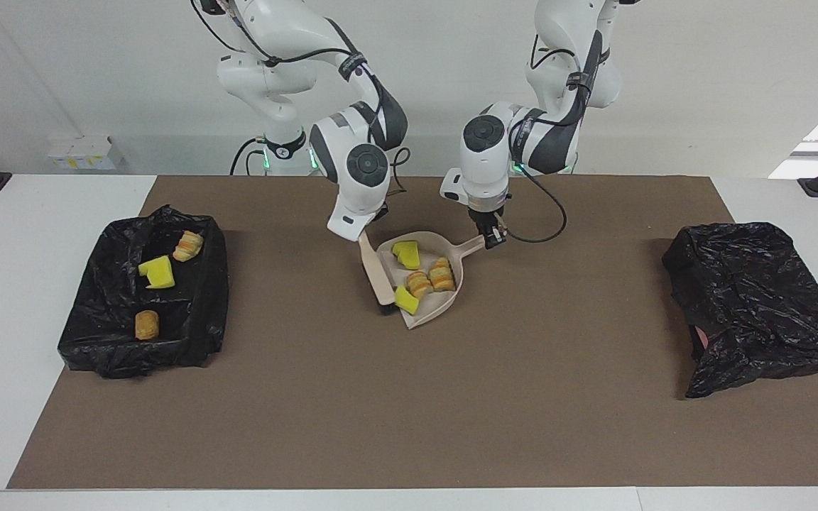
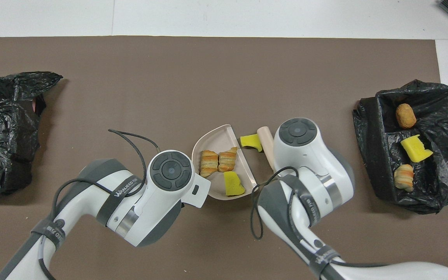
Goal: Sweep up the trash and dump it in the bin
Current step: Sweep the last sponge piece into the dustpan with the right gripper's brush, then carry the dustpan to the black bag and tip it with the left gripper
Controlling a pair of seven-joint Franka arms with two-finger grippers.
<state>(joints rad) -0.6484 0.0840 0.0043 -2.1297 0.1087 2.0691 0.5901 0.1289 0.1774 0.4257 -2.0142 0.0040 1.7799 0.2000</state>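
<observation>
The beige dustpan lies on the brown mat mid-table and also shows in the overhead view. In it are two bread-like pieces and a yellow foam chunk. A second yellow chunk sits at its lip, against the beige brush. My left gripper is shut on the dustpan's handle. My right gripper is shut on the brush's top, the brush standing at the pan's mouth. In the overhead view both wrists hide the grippers.
A bin lined with a black bag stands at the right arm's end of the table. It holds a yellow chunk and two bread pieces. A crumpled black bag lies at the left arm's end.
</observation>
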